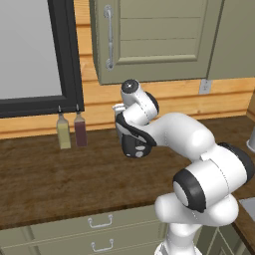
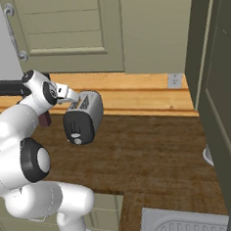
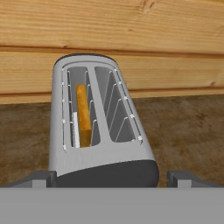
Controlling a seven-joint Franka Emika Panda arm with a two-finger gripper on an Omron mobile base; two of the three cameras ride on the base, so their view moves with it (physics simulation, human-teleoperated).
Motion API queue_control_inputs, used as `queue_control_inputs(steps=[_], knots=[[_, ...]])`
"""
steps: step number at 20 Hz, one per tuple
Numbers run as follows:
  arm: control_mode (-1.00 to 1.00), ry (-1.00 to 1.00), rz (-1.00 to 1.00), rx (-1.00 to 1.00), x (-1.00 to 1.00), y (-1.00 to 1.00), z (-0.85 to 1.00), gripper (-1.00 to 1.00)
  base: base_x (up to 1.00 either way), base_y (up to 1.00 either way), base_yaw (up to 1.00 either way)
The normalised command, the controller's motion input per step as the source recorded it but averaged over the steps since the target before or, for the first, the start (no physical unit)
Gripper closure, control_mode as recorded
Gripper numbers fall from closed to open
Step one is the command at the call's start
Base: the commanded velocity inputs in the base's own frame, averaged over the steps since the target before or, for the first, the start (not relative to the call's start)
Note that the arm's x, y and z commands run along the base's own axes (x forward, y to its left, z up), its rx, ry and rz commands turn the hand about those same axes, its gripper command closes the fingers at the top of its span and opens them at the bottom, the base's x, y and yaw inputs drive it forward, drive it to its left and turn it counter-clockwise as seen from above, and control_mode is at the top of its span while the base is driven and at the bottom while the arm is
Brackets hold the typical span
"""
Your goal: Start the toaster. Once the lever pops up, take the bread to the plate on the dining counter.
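The silver-grey toaster [image 3: 100,131] stands on the wooden counter against the wall, its black end panel [image 2: 79,126] towards me. In its left slot stands the bread [image 3: 83,114], a thin slice with an orange crust, sunk partly into the slot. My gripper [image 3: 112,177] hovers just above the toaster's near end, open, its fingertips [image 3: 41,177] spread wider than the toaster's body and touching nothing. From the right base view the hand [image 2: 67,95] sits over the toaster's top near edge. The arm hides most of the toaster in the left base view. The plate and the dining counter are out of view.
Two bottles [image 1: 63,132] [image 1: 80,130] stand at the wall under a black-framed window [image 1: 69,60]. Olive wall cabinets [image 1: 159,40] hang overhead. A tall cabinet [image 2: 218,80] closes the right side, with a sink [image 2: 180,224] at the front right and a wall outlet [image 2: 174,80] behind.
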Motion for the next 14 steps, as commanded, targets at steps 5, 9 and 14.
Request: queue_control_inputs(steps=[5, 9, 14], knots=[[-1.00, 0.00, 0.00, 0.00, 0.00, 0.00, 0.00, -1.00, 0.00, 0.00, 0.00], [-1.00, 0.00, 0.00, 0.00, 0.00, 0.00, 0.00, -1.00, 0.00, 0.00, 0.00], [-1.00, 0.00, 0.00, 0.00, 0.00, 0.00, 0.00, -1.00, 0.00, 0.00, 0.00]])
